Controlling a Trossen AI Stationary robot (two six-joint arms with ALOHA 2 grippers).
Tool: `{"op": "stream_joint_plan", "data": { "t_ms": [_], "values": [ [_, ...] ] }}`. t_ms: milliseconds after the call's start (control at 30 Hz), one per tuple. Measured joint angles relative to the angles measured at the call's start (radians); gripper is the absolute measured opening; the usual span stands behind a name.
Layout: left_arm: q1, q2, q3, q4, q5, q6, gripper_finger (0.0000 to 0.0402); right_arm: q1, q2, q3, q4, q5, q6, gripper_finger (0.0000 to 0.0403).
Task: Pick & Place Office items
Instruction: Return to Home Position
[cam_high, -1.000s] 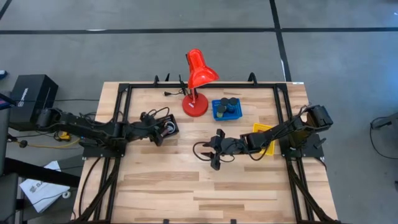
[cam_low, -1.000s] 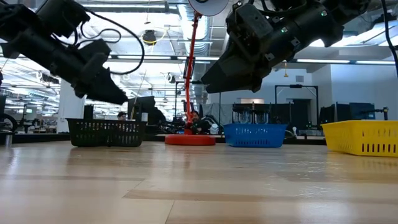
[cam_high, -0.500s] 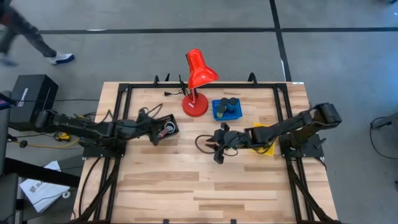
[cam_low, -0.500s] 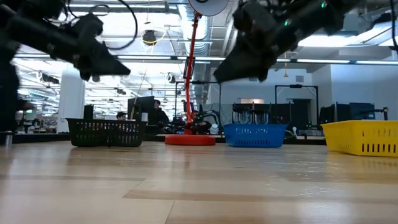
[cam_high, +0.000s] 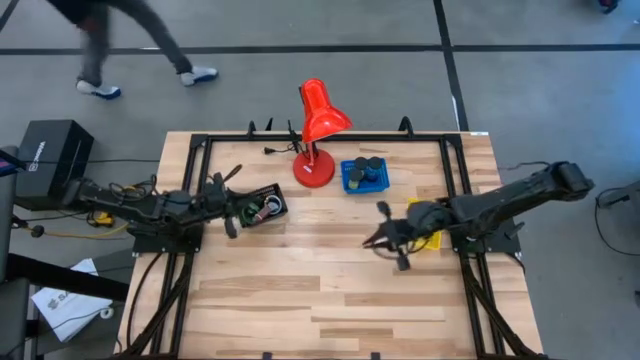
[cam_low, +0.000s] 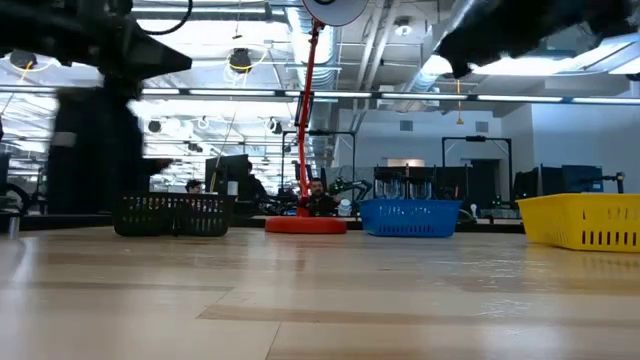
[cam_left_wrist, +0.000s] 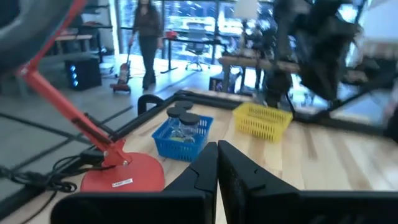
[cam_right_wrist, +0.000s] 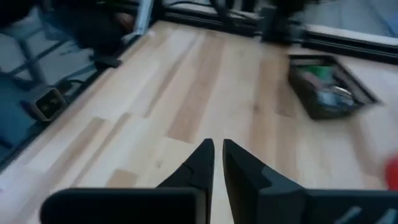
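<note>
At the left side of the table (cam_high: 300, 290), just beside the black tray (cam_low: 170, 213), my left gripper (cam_left_wrist: 217, 144) hangs with fingers together, empty; my right gripper (cam_right_wrist: 217, 143), likewise closed on nothing, hangs over bare wood next to the yellow tray (cam_low: 585, 220); I judge both are held clear because no loose piece shows on the boards; the office items lie sorted: clear jars with black lids (cam_high: 366, 166) in the blue tray (cam_low: 410, 216) near the red lamp (cam_high: 318, 120), small pieces (cam_high: 262, 207) in the black tray, near my left fingertips and well apart from my right.

Bright, even light; faint shadows.
</note>
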Motion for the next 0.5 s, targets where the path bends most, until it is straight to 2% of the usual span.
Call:
{"op": "stream_joint_plan", "data": {
  "t_ms": [167, 500],
  "values": [
    [-0.017, -0.007, 0.000, -0.026, 0.000, 0.043, 0.0005, 0.000, -0.197, -0.129, 0.005, 0.122, 0.070, 0.0023],
    [-0.017, -0.008, -0.026, 0.002, -0.001, 0.037, 0.0006, 0.004, -0.502, -0.364, 0.116, 0.118, 0.099, 0.0017]
  ]
}}
